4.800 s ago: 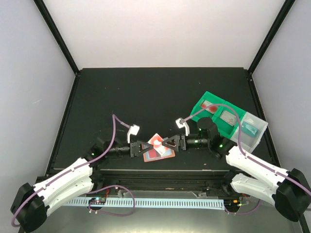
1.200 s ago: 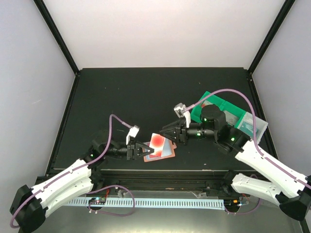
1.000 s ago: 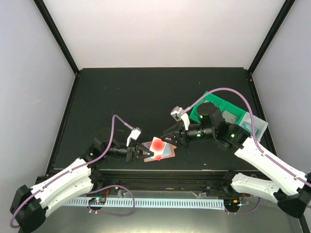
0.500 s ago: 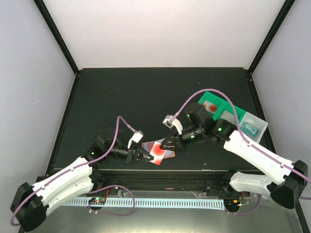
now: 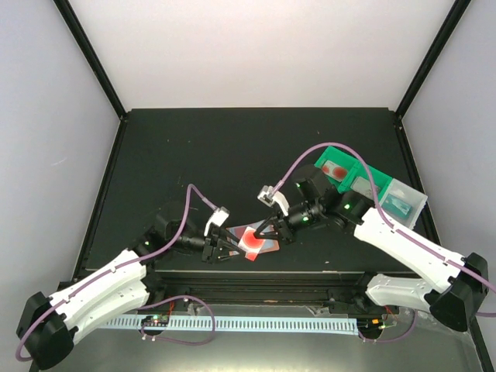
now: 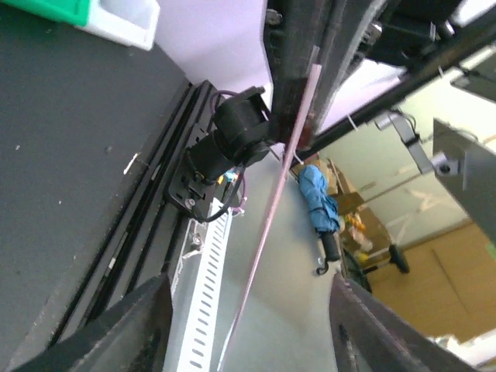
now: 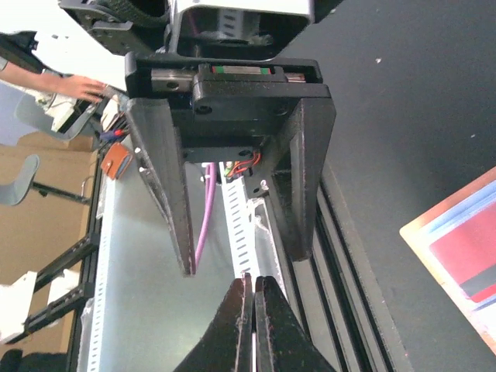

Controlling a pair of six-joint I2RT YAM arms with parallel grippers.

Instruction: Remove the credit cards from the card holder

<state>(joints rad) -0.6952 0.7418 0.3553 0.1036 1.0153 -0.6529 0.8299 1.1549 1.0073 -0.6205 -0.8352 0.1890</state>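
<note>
This is looking like a robotics lab. White robot arms (image 5: 101, 291) are standing bolted at the edge of a black counter (image 5: 232, 147) that white panels (image 5: 256, 54) and black posts (image 5: 89, 54) are enclosing. Beyond it, a slotted cable duct (image 5: 256, 323) is running along the front, brown cardboard (image 7: 46, 151) is showing, and a person's arm (image 7: 66, 81) is stretching out.

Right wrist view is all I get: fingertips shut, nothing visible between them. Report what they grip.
Observer: Left wrist view shows the right gripper pinching a thin card, edge-on.
Operator: Place it against the left gripper.
Observer: That gripper is open around it; neither finger touches it.
Operator: List what's to my right.
Observer: Top view: green bins and a clear bin on the table's far right.
</note>
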